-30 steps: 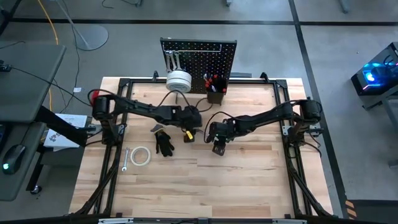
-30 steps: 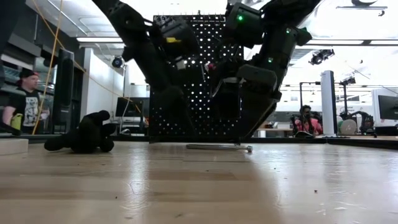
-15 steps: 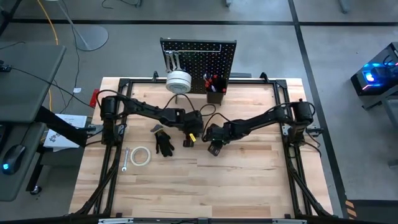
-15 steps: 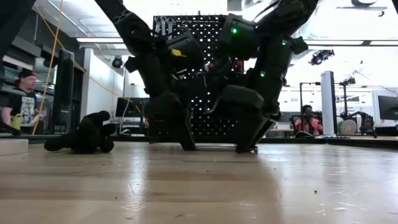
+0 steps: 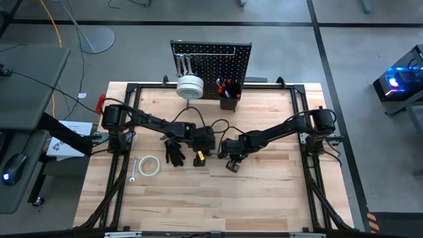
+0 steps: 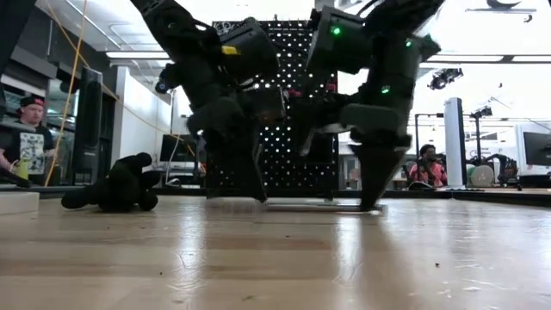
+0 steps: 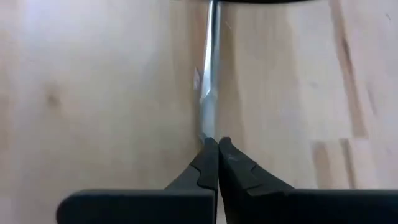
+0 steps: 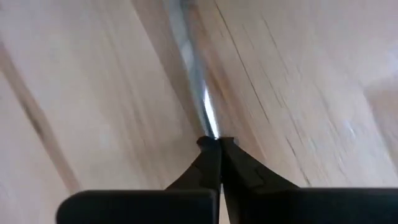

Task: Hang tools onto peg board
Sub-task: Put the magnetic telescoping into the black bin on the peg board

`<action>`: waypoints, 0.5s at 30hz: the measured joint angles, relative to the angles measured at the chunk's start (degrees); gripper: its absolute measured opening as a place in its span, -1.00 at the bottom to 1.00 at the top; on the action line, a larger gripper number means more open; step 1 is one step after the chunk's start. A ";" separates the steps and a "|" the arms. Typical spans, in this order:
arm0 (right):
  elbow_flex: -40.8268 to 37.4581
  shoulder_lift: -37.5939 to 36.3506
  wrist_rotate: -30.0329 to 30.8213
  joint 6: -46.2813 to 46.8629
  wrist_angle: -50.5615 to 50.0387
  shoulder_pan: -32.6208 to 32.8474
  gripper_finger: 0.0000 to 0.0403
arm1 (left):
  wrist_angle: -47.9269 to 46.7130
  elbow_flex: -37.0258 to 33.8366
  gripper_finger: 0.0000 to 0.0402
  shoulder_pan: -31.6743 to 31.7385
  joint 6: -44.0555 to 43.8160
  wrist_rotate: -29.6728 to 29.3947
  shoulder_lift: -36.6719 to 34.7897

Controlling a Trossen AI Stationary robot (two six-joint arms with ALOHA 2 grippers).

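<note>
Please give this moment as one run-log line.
left gripper: shut on silver tool | right gripper: shut on same tool | tool: lying on table

Two grippers: the left gripper (image 7: 217, 144) and the right gripper (image 8: 219, 144). One slim silver tool (image 7: 209, 93) runs between them, an end at each. Two white tape rolls: one flat roll (image 5: 149, 166) on the surface (image 5: 264, 192), well apart from the left gripper, and one hung roll (image 5: 190, 86) on the single peg board (image 5: 228, 63). One loose wrench (image 5: 132, 170) lies beside the flat roll. One black glove (image 5: 174, 153) lies near the left gripper. One small bin (image 5: 229, 102). Two people beyond: one person (image 6: 21, 142), another person (image 6: 424, 165).
</note>
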 joint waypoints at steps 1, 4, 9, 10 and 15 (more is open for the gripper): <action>0.27 -0.58 0.29 -0.10 -1.33 -0.01 -0.99 | 0.40 0.00 -0.97 0.02 -0.02 -0.56 -0.86; 1.53 -2.76 1.50 -0.77 -0.73 -0.07 -0.99 | 0.83 0.13 -0.97 0.19 0.01 -0.69 -4.21; 2.16 -6.51 4.73 -0.82 -2.61 0.32 -0.99 | 0.76 0.22 -0.98 0.09 0.19 -0.64 -8.87; 2.16 -7.58 5.15 -0.82 -2.66 0.33 -1.00 | 0.92 0.22 -0.98 0.09 0.23 -1.00 -10.01; 2.42 -11.13 5.39 -1.68 -4.35 0.32 -1.00 | 0.76 0.37 -0.99 0.16 0.35 -4.42 -13.92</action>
